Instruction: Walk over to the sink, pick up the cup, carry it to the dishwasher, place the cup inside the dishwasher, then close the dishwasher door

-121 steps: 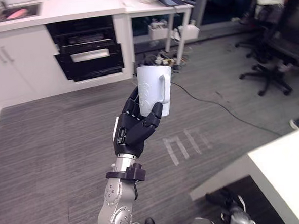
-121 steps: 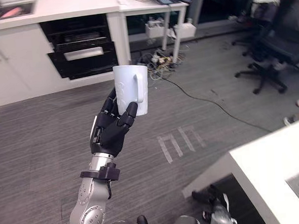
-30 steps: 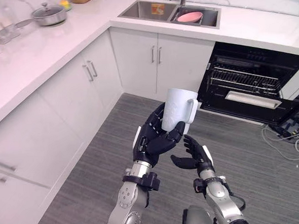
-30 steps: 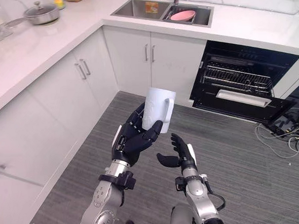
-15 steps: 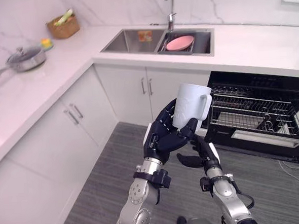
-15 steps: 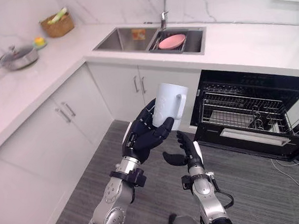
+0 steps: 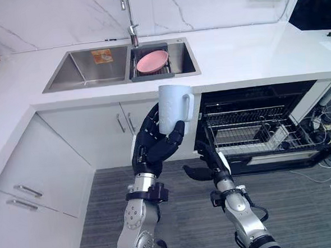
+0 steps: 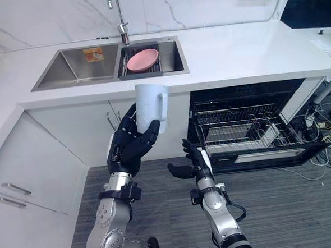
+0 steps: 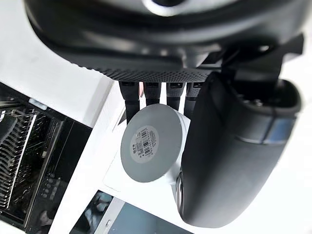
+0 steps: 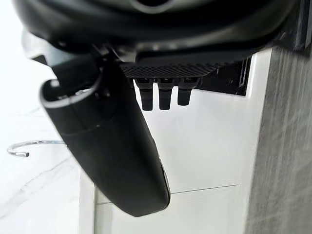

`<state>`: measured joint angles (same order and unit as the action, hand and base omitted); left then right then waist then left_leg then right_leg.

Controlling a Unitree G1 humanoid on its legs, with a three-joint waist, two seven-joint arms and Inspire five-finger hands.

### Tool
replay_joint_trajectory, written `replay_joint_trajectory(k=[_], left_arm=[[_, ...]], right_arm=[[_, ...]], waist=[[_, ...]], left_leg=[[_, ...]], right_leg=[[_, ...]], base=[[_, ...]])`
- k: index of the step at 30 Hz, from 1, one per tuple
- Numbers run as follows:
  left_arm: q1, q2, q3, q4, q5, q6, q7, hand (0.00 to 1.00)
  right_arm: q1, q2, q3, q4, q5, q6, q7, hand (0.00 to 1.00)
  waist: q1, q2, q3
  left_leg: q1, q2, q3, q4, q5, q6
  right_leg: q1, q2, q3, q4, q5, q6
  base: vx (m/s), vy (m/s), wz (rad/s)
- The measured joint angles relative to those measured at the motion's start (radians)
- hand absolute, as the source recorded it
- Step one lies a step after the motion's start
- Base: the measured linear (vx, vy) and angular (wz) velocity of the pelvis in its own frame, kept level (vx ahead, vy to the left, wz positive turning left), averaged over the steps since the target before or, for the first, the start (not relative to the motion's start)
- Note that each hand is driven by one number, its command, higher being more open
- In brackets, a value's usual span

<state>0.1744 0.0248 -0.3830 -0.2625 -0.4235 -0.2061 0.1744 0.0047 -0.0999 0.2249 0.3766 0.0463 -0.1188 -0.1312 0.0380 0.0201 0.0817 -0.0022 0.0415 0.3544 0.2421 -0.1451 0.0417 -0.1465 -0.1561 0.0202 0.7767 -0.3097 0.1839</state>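
Observation:
A white cup (image 7: 173,109) with a handle stands upright in my left hand (image 7: 153,143), whose fingers and thumb curl round its lower part. The left wrist view shows the cup's round base (image 9: 152,148) with a label, between the fingers and thumb. I hold it raised in front of the counter edge, between the sink (image 7: 78,70) and the open dishwasher (image 7: 255,127). The dishwasher's wire rack (image 8: 239,128) is pulled out over its lowered door (image 8: 274,154). My right hand (image 7: 208,165) hovers just right of the left one, fingers straight and holding nothing.
A pink bowl (image 7: 152,61) sits in the sink's right basin under the tap (image 7: 128,16). White cabinets (image 7: 40,182) run along the left. Cables (image 7: 329,139) lie on the floor at the right. Grey floor (image 7: 305,205) lies open before the dishwasher.
The camera has swung right and closer, so sink and dishwasher now face me squarely. The cup stays in my left hand; my right hand has risen beside it.

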Motion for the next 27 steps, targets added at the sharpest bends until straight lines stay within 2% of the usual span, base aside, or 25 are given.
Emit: replay_joint_trajectory(k=[1,3,4,5,6,7,8,10,12,13,14,15,16,17,18,19,20,21,22,24,27], left_arm=[[-0.003,0.000,-0.003,-0.003,0.014,-0.005,0.000,0.30],[-0.011,0.001,-0.012,-0.004,0.017,-0.021,0.000,0.30],[-0.012,0.005,-0.013,-0.004,0.018,-0.023,0.000,0.30],[-0.014,0.009,-0.014,-0.004,0.018,-0.023,0.000,0.30],[-0.020,0.009,-0.017,0.013,0.018,-0.024,-0.001,0.30],[-0.020,0.005,-0.016,0.042,0.018,-0.018,-0.001,0.30],[-0.020,0.005,-0.015,0.051,0.018,-0.014,-0.001,0.30],[-0.019,0.001,-0.003,0.064,0.018,-0.014,-0.001,0.30],[-0.018,0.001,0.022,0.068,0.018,-0.015,-0.001,0.30],[-0.019,-0.002,0.032,0.074,0.019,-0.015,-0.002,0.30],[-0.020,-0.004,0.033,0.074,0.019,-0.015,-0.002,0.30],[-0.020,-0.006,0.032,0.077,0.022,-0.015,-0.003,0.30],[-0.019,-0.006,0.032,0.078,0.022,-0.015,-0.003,0.30],[-0.019,-0.006,0.034,0.078,0.027,-0.015,0.001,0.30],[-0.019,-0.006,0.037,0.078,0.034,-0.015,0.002,0.30],[-0.019,-0.006,0.038,0.078,0.034,-0.015,0.003,0.30],[-0.019,-0.006,0.038,0.079,0.035,-0.015,0.005,0.30],[-0.021,-0.006,0.045,0.082,0.045,-0.019,0.009,0.30],[-0.022,0.010,0.063,0.098,0.055,-0.020,0.014,0.30],[-0.037,0.016,0.094,0.126,0.061,-0.020,0.024,0.30],[-0.040,0.025,0.144,0.178,0.062,-0.016,0.042,0.30]], right_arm=[[-0.004,0.009,0.000,0.000,0.000,-0.001,0.001,0.90],[-0.025,0.011,0.000,-0.001,0.000,-0.003,0.001,0.90],[-0.036,0.012,0.000,-0.008,0.000,-0.003,0.000,0.90],[-0.034,0.012,0.000,-0.021,0.000,-0.003,0.000,0.90],[-0.024,0.000,-0.004,-0.048,0.000,-0.006,0.000,0.90],[-0.018,-0.015,-0.009,-0.049,0.000,-0.005,-0.001,0.90],[-0.011,-0.016,-0.016,-0.054,0.000,-0.004,-0.001,0.90],[0.035,-0.023,-0.028,-0.134,0.002,-0.004,-0.010,0.90],[0.045,-0.026,-0.034,-0.175,0.003,-0.005,-0.010,0.90],[0.047,-0.025,-0.052,-0.201,0.005,-0.007,-0.011,0.90],[0.047,-0.024,-0.073,-0.218,0.009,-0.011,-0.018,0.90],[0.046,-0.025,-0.097,-0.227,0.011,-0.017,-0.024,0.90],[0.046,-0.025,-0.104,-0.228,0.011,-0.017,-0.026,0.90],[0.046,-0.029,-0.107,-0.227,0.016,-0.017,-0.028,0.90],[0.049,-0.028,-0.105,-0.226,0.041,-0.017,-0.027,0.90],[0.052,-0.027,-0.103,-0.226,0.049,-0.017,-0.026,0.90],[0.060,-0.028,-0.103,-0.228,0.052,-0.017,-0.021,0.90],[0.070,-0.029,-0.103,-0.228,0.066,-0.022,-0.011,0.90],[0.096,-0.008,-0.101,-0.237,0.095,-0.021,0.001,0.90],[0.110,0.018,-0.104,-0.260,0.155,-0.026,0.015,0.90],[0.126,0.034,-0.100,-0.312,0.239,-0.026,0.055,0.90]], waist=[[-0.006,0.001,-0.001],[-0.014,0.000,-0.002],[-0.024,-0.007,-0.005],[-0.027,-0.017,-0.005],[-0.036,-0.018,0.003],[-0.034,0.009,0.000],[-0.035,0.014,0.000],[-0.032,0.032,0.006],[-0.031,0.027,0.008],[-0.033,0.017,0.004],[-0.033,0.016,0.003],[-0.033,0.012,0.005],[-0.032,0.011,0.006],[-0.033,0.011,0.006],[-0.034,0.013,0.005],[-0.034,0.015,0.003],[-0.032,0.025,-0.003],[-0.028,0.029,-0.017],[-0.035,-0.002,-0.035],[-0.064,-0.023,-0.038],[-0.068,-0.029,-0.035]], left_leg=[[0.043,0.003,0.009,-0.039,-0.001,-0.002],[0.071,0.007,0.024,-0.061,-0.009,-0.018],[0.073,0.004,0.029,-0.047,-0.024,-0.036],[0.071,-0.002,0.030,-0.025,-0.044,-0.046],[0.065,0.010,0.028,0.051,-0.098,-0.064],[0.048,0.058,0.039,0.146,-0.120,-0.092],[0.031,0.084,0.045,0.210,-0.120,-0.092],[-0.041,0.218,0.068,0.493,-0.088,-0.090],[-0.081,0.264,0.055,0.625,-0.030,-0.082],[-0.096,0.250,0.039,0.609,-0.084,-0.098],[-0.115,0.231,0.023,0.572,-0.121,-0.095],[-0.140,0.191,-0.021,0.490,-0.153,-0.099],[-0.149,0.168,-0.049,0.439,-0.156,-0.104],[-0.161,0.126,-0.113,0.323,-0.151,-0.110],[-0.165,0.096,-0.177,0.211,-0.126,-0.117],[-0.159,0.086,-0.203,0.151,-0.092,-0.116],[-0.146,0.079,-0.229,0.056,0.000,-0.109],[-0.138,0.085,-0.232,0.025,0.111,-0.109],[-0.133,0.060,-0.206,0.029,0.105,-0.102],[-0.116,0.031,-0.183,-0.014,0.106,-0.082],[-0.048,-0.003,-0.123,-0.093,0.120,-0.063]], right_leg=[[-0.034,-0.028,-0.096,0.012,-0.017,-0.060],[-0.083,-0.064,-0.222,-0.062,-0.024,-0.127],[-0.090,-0.068,-0.289,-0.175,0.025,-0.179],[-0.094,-0.068,-0.302,-0.223,0.075,-0.195],[-0.087,-0.068,-0.304,-0.230,0.092,-0.174],[-0.059,-0.035,-0.297,-0.254,0.082,-0.179],[-0.045,-0.017,-0.294,-0.271,0.078,-0.183],[0.019,0.070,-0.267,-0.323,0.058,-0.222],[0.055,0.097,-0.226,-0.346,0.050,-0.237],[0.067,0.096,-0.186,-0.356,0.054,-0.230],[0.073,0.093,-0.161,-0.366,0.057,-0.225],[0.090,0.084,-0.129,-0.382,0.060,-0.221],[0.102,0.080,-0.111,-0.390,0.061,-0.218],[0.120,0.075,-0.082,-0.400,0.062,-0.217],[0.136,0.071,-0.065,-0.402,0.062,-0.216],[0.145,0.072,-0.059,-0.403,0.061,-0.215],[0.158,0.076,-0.049,-0.403,0.059,-0.189],[0.170,0.083,-0.031,-0.410,0.035,-0.151],[0.181,0.053,-0.015,-0.428,0.024,-0.133],[0.179,0.020,-0.002,-0.454,0.033,-0.116],[0.201,-0.011,0.041,-0.513,0.053,-0.084]], base=[[0.22,0.089,-0.25],[0.20,0.006,-0.22],[0.20,-0.038,-0.17],[0.24,-0.086,-0.09],[0.29,-0.146,-0.18],[0.29,-0.164,-0.24],[0.23,-0.149,-0.45],[0.25,-0.141,-0.68],[0.27,-0.072,-0.85],[0.32,-0.014,-0.93],[0.35,0.034,-0.98],[0.28,0.076,-0.77],[0.28,0.128,-0.83],[0.27,0.176,-0.83],[0.26,0.197,-0.82],[0.26,0.240,-0.74],[0.25,0.271,-0.82],[0.28,0.274,-0.86],[0.22,0.208,-0.62],[0.14,0.190,-0.29],[0.06,0.140,-0.42]])
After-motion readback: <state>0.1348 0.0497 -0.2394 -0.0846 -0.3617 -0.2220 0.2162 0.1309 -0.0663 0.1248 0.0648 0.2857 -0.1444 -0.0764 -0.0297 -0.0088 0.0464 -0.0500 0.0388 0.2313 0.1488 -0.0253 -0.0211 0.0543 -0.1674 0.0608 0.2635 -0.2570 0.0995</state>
